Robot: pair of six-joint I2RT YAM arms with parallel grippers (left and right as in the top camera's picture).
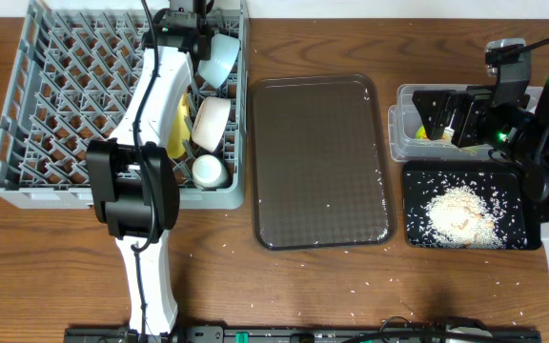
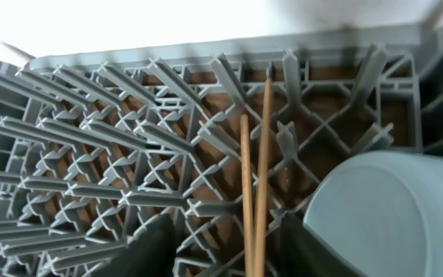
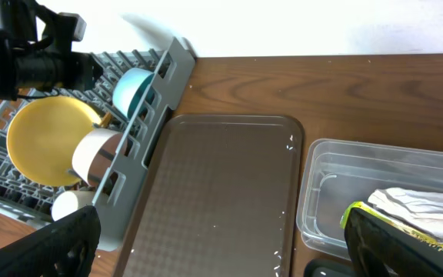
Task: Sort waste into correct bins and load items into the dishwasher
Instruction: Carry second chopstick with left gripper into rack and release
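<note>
My left gripper [image 2: 233,250] is open over the far right part of the grey dish rack [image 1: 55,105]. Two wooden chopsticks [image 2: 254,192] stand between its spread fingers, in the rack. The light blue bowl [image 1: 219,57] stands next to it, as the left wrist view [image 2: 391,215] shows. The yellow plate [image 1: 179,129], white bowl [image 1: 210,122] and small cup [image 1: 208,171] stand in the rack. My right gripper [image 3: 221,246] is open and empty above the clear tub [image 3: 329,165], which holds the white wrapper [image 3: 421,201] and the packet [image 3: 406,225]. Rice [image 1: 460,211] lies in the black tray [image 1: 417,229].
The dark brown serving tray [image 1: 322,162] lies between the rack and the bins, with a few rice grains on it. Loose grains are scattered on the wooden table [image 1: 284,286] in front. My left arm [image 1: 146,124] stretches across the rack.
</note>
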